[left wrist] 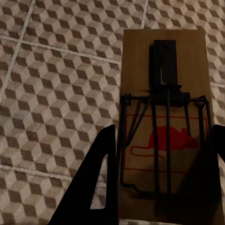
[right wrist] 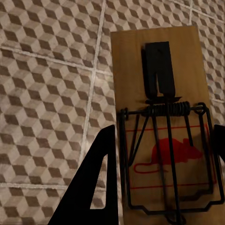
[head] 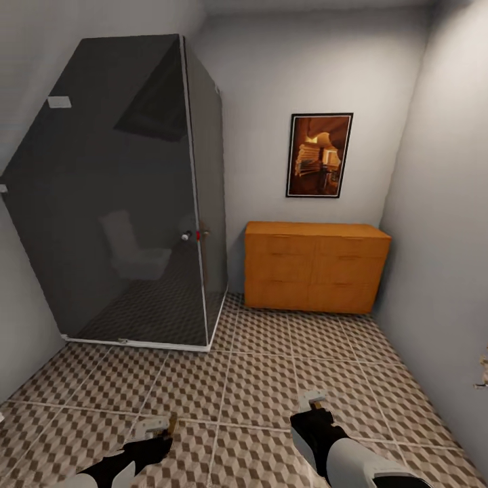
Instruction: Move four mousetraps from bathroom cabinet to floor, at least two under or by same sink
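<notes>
Clamping one mousetrap [left wrist: 164, 126] in my left gripper [head: 157, 428] and another mousetrap [right wrist: 161, 126] in my right gripper [head: 313, 402], I should lower both flat onto the bathroom floor [head: 271, 373] beside the sink.

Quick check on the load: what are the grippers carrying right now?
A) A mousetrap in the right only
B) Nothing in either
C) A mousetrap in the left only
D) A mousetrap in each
D: the left wrist view shows a mousetrap between the left gripper's fingers, and the right wrist view shows another mousetrap in the right gripper.

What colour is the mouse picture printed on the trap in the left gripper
Red, on the mousetrap held in the left gripper; clearest in the left wrist view.
</notes>
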Tool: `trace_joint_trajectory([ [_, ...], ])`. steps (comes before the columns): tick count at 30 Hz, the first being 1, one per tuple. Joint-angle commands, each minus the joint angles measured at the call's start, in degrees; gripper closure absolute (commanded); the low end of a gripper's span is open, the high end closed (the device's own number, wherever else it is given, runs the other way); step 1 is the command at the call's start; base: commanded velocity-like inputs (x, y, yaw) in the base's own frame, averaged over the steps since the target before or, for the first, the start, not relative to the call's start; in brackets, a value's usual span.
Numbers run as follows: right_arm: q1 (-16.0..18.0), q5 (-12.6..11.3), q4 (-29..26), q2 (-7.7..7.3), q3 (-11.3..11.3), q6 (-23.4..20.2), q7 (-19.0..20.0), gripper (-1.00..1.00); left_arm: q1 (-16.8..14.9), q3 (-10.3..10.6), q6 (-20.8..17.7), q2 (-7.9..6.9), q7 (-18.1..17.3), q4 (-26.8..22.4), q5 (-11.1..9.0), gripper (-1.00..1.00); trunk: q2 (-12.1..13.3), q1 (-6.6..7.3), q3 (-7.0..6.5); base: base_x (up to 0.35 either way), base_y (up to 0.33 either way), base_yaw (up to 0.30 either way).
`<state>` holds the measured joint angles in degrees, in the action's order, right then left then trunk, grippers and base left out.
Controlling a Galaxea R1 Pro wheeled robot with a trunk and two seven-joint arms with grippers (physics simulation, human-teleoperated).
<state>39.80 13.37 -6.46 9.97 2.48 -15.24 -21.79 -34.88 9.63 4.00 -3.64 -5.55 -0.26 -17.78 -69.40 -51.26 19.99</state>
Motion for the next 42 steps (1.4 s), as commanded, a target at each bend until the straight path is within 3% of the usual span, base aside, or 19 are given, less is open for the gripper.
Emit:
trace_joint_trajectory([
  [1, 0.01, 0.62, 0.65, 0.03, 0.24, -0.42, -0.09, 1.0, -0.05, 0.44, 0.31, -0.18, -0.07, 0.09, -0.5, 1.0, -0.04, 0.0, 0.07, 0.0, 0.0, 0.3],
  [25, 0.01, 0.69, 1.28, 0.03, 0.24, -0.32, -0.17, 1.0, -0.07, 0.48, 0.75, 0.14, -0.08, 0.09, -0.34, 1.0, -0.04, 0.0, 0.07, 0.0, 0.0, 0.299],
  [42, 0.01, 0.61, 1.28, 0.03, 0.24, -0.4, 0.11, 1.0, -0.01, 0.48, 0.74, 0.2, -0.08, 0.09, -0.41, 1.0, -0.04, 0.0, 0.07, 0.0, 0.0, 0.177],
])
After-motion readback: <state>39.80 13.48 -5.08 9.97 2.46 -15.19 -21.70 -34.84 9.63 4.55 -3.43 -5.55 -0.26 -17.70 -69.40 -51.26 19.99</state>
